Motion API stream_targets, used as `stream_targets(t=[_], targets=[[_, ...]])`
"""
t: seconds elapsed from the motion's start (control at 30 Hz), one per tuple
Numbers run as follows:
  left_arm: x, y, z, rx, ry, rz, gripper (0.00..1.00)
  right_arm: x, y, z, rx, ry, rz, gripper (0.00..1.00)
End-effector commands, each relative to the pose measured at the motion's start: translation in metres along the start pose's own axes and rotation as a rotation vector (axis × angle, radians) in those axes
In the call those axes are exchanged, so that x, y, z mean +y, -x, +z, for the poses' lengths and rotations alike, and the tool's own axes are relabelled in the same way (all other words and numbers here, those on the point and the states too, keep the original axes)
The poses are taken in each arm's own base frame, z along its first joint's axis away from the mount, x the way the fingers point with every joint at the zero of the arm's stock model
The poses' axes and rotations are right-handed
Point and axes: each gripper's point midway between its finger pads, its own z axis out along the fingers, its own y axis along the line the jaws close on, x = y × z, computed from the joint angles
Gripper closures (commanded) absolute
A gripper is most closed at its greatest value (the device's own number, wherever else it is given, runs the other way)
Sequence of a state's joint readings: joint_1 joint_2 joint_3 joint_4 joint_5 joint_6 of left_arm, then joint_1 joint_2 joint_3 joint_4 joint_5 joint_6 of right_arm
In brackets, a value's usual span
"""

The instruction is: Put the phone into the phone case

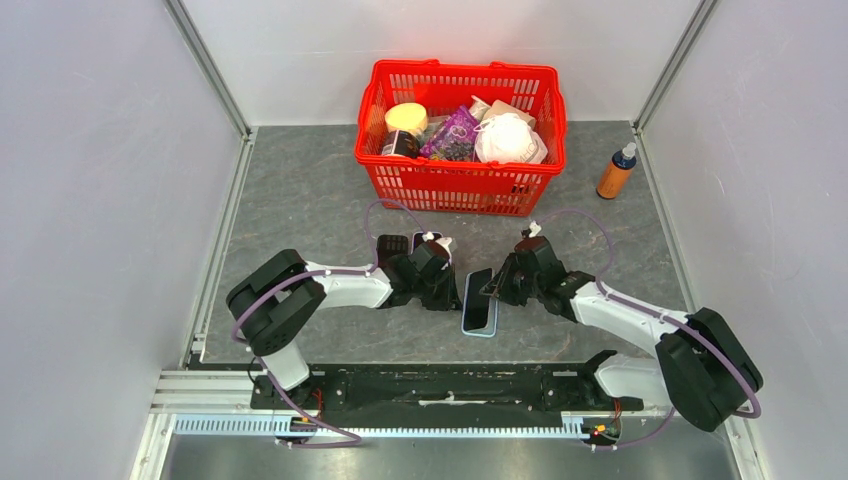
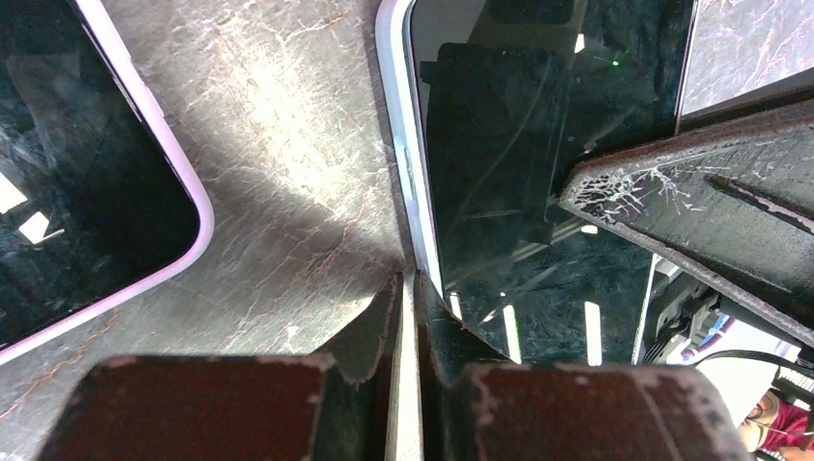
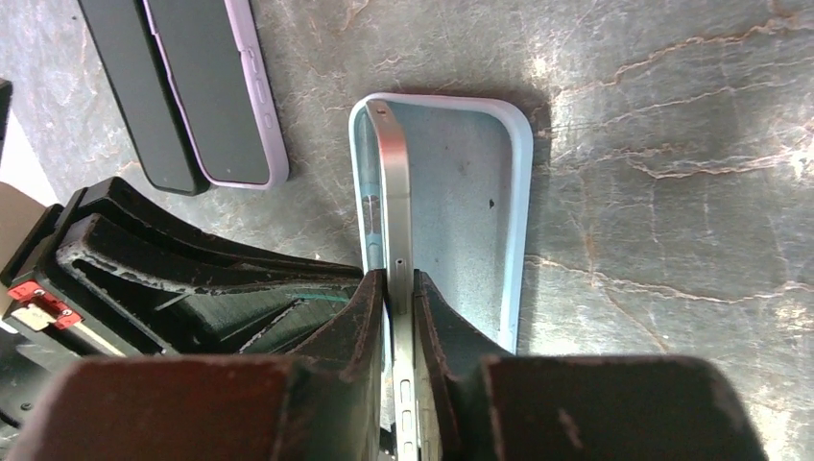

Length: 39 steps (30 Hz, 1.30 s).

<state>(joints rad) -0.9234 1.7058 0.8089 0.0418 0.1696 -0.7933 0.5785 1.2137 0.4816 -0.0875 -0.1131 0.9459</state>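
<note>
right end effector [image 3: 398,280]: low, phone [image 3: 392,192] edgewise | left end effector [image 2: 408,288]: maybe steadying case [image 3: 466,211]

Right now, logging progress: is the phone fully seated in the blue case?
No, only partly in. The phone stands on edge along one wall of the phone case, held by the right gripper.

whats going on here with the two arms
Both arms are working on one phone. The right gripper pinches the phone by its faces, holding it on edge with one long side down in the light blue phone case, which lies open on the table. The left gripper is closed on nothing, its fingertips against the outside of what looks like the case's side wall, steadying it. The phone is not seated flat yet. A second phone in a lilac case lies nearby, untouched.
</note>
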Motion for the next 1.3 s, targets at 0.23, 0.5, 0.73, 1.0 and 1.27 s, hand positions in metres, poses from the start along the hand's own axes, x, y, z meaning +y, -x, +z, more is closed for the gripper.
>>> stream_targets(t=[0.23,0.5,0.73,1.0,1.27], targets=[[-0.023,0.011,0.002,-0.023,-0.061,0.013,0.88,-0.028,0.000,-0.016,0.050,-0.207,-0.046,0.66],[-0.025,0.011,0.002,-0.023,-0.067,0.017,0.88,-0.018,0.010,-0.022,0.043,-0.212,-0.084,0.55],[-0.022,0.008,0.002,-0.021,-0.061,0.016,0.88,-0.022,0.010,-0.021,0.060,-0.250,-0.092,0.53],[-0.024,0.009,0.006,-0.016,-0.064,0.016,0.88,-0.043,0.013,-0.025,0.022,-0.338,-0.091,0.48],[-0.025,0.012,0.013,-0.013,-0.060,0.017,0.88,-0.034,0.018,-0.011,0.013,-0.307,-0.090,0.48]])
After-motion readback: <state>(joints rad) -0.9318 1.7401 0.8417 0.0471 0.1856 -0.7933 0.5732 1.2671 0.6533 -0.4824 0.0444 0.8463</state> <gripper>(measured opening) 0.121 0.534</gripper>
